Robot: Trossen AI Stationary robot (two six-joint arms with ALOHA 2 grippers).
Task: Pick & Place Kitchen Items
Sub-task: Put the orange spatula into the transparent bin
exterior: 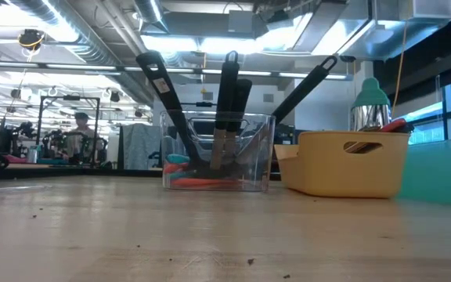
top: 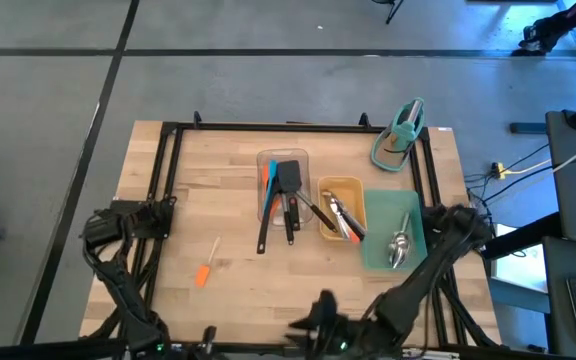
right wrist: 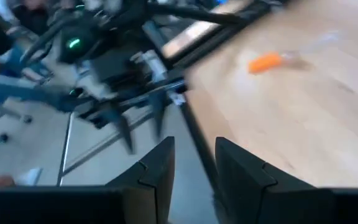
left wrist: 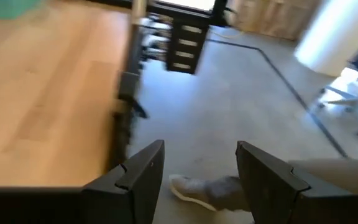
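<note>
While both arms are moving at the near edge of the bench [top: 168,190], one utensil is lying loose: an orange spatula [top: 206,266] with a pale handle, resting on the bare wood in the left half, well apart from the trays; its long axis is running from the near-left toward the far-right, orange blade nearest the robot.

Left gripper [left wrist: 197,180]: hanging past the bench's near edge over the floor, fingers spread, holding nothing; a person's shoe [left wrist: 188,188] is showing between them.

Right gripper [right wrist: 194,171]: hovering past the near edge around mid-bench, fingers parted with a narrow gap, empty; the spatula is lying ahead of it on the wood, blurred in its wrist view.

Judgement: either arm could be reaching it; the right gripper is already facing it, and the left arm's base is sitting nearer.

Already stowed: black turners [top: 288,180] and a blue spatula [top: 270,178] standing in the clear tray [top: 304,156]; tongs [top: 343,215] lying in the yellow tray [top: 358,186]; steel spoons [top: 400,245] lying in the green tray [top: 378,255].

Hard to make out: the loose spatula is not showing in the low view; the left gripper itself is not clearly picked out from above; the yellow tray's contents are mostly hidden at bench level.
</note>
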